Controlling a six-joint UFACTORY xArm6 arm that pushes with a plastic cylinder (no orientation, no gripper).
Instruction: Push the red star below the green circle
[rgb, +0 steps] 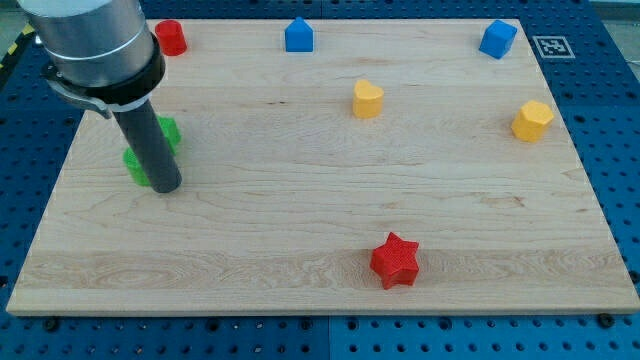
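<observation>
Red star (394, 260) lay low on the wooden tabletop (300, 190), right of centre near the bottom edge, well apart from everything else. No hand fitted, only a dark rod, so nothing held; my tip (165, 187) rested at the frame's left, touching or just in front of green blocks (150, 150) partly hidden behind the rod, shapes not clear. Red block (171, 37) sat at upper left. Blue block (299, 35) stood at top centre, another blue block (497, 38) at upper right. Yellow heart-like block (367, 99) lay above centre, yellow block (532, 120) near the right edge.
</observation>
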